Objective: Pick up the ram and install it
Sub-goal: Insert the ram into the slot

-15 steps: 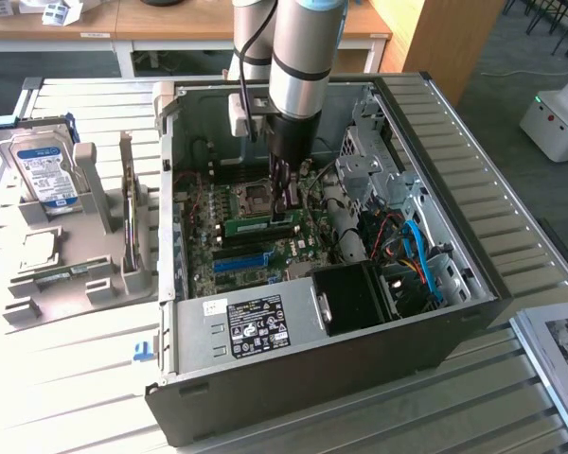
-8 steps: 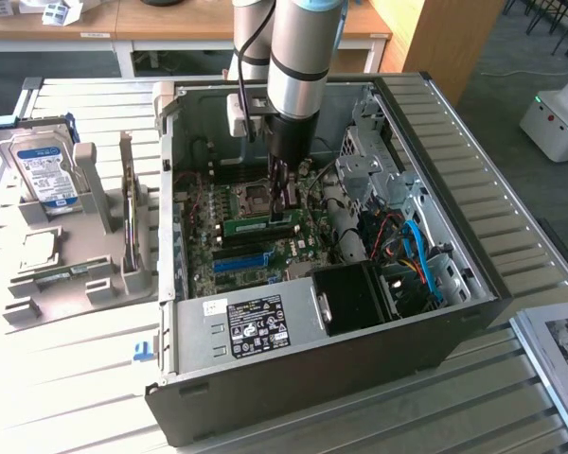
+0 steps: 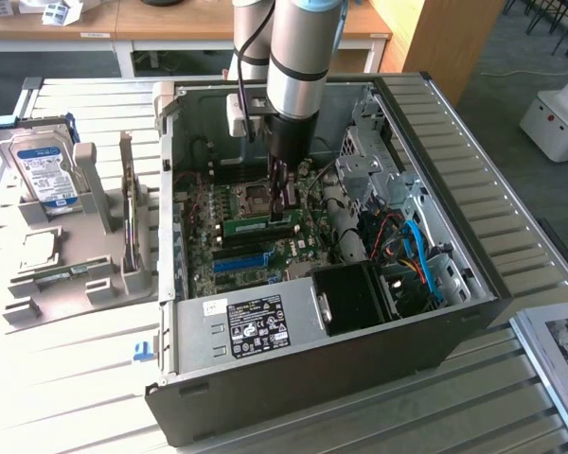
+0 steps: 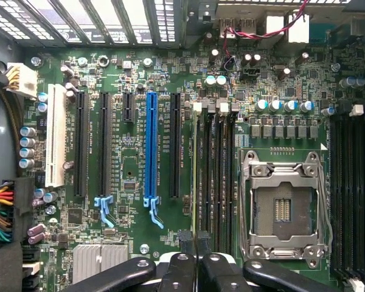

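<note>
The ram (image 3: pixel 258 225) is a thin green stick standing on edge in a memory slot of the motherboard, inside the open computer case (image 3: pixel 312 388). My gripper (image 3: pixel 286 212) reaches straight down into the case and is shut on the ram's end toward the exterior view's right. In the wrist view the ram (image 4: pixel 194 164) shows edge-on as a narrow green line beside several dark memory slots, running away from my gripper (image 4: pixel 194 241). The two black fingertips (image 4: pixel 185 238) are pressed together around that edge.
A long blue slot (image 4: pixel 151 146) and the CPU socket (image 4: pixel 286 207) flank the ram. In the case sit a power supply (image 3: pixel 256 326), a black fan shroud (image 3: pixel 355 298) and loose cables (image 3: pixel 412 251). A hard drive (image 3: pixel 43 170) stands in a grey holder at the exterior view's left.
</note>
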`<state>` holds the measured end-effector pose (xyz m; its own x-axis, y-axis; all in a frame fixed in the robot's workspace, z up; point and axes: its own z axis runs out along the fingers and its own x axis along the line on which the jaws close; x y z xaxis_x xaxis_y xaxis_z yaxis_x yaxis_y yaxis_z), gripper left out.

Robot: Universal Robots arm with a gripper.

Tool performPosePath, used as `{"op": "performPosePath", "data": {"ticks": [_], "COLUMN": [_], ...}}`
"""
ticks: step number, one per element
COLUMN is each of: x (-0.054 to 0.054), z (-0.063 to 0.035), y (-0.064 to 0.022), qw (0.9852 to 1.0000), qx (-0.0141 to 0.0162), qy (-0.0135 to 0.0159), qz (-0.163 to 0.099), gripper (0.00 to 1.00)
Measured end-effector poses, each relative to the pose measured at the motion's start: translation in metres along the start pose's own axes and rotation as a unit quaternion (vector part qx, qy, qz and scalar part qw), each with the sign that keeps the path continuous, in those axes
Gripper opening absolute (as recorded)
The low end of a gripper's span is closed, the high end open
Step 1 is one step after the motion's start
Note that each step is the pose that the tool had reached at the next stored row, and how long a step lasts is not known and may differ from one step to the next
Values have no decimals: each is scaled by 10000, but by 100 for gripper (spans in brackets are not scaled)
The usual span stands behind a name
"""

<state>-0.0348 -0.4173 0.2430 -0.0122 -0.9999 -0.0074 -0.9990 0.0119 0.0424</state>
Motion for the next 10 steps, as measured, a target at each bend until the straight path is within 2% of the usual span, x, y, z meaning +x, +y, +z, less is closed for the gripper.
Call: {"op": "performPosePath", "data": {"ticks": [10], "x": [-4], "z": [24], "y": [3], "qw": [10000], "qx": [0], "qy": [-1], "qz": [1], "gripper": [12]}}
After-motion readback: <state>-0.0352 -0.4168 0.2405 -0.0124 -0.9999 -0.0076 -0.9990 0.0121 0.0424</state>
